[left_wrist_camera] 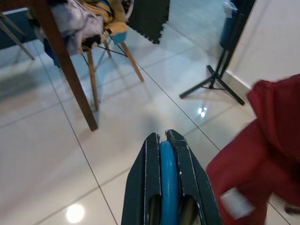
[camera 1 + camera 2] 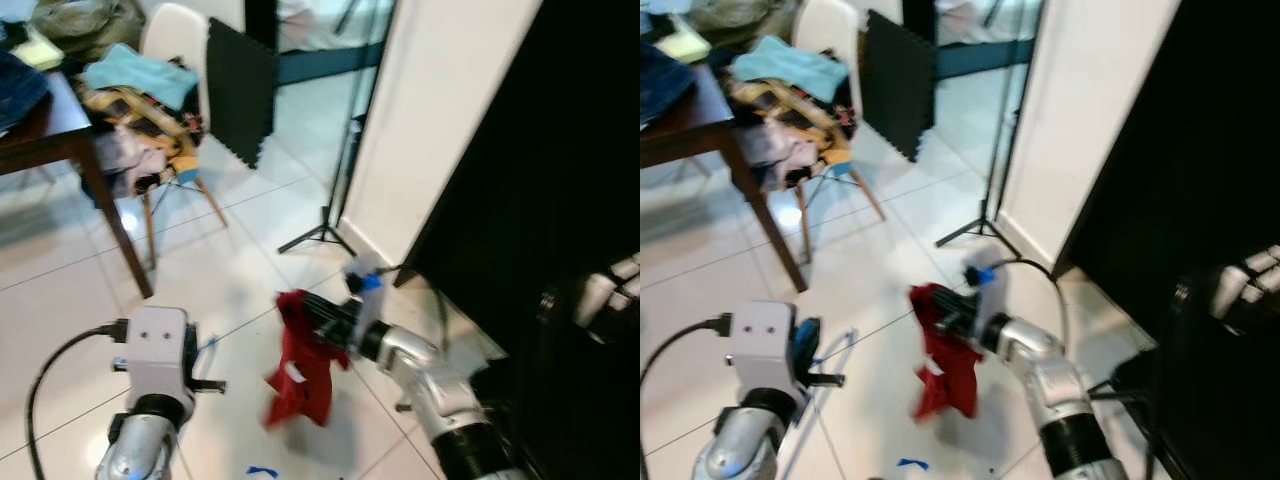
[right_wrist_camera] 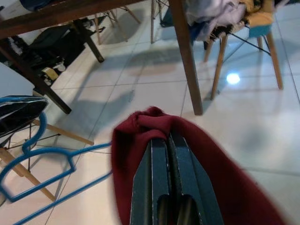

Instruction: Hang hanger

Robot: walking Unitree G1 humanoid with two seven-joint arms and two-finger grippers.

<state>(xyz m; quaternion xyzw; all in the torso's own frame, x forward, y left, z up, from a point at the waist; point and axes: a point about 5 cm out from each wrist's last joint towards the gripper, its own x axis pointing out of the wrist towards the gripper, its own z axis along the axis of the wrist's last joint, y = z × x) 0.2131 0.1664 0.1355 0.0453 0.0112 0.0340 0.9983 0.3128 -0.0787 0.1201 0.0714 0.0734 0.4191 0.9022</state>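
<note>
My left gripper (image 1: 168, 140) is clamped on the blue hanger (image 3: 33, 150), whose rim runs as a thin blue band between the two black fingers in the left wrist view. My right gripper (image 3: 164, 140) is pinched shut on a fold of the red garment (image 2: 300, 365), which hangs from it over the white tiled floor (image 2: 230, 270). I judge this to be the step before any hanging: hanger and garment are each held, side by side but apart, so the next move calls for bringing them together and feeding the hanger into the garment. The right wrist view shows the hanger's hook and shoulders, which the left wrist view hides. The head views add the dark opening (image 2: 560, 150) on my right and the cluttered chair (image 2: 170, 90) by the wooden table (image 2: 50, 130).
</note>
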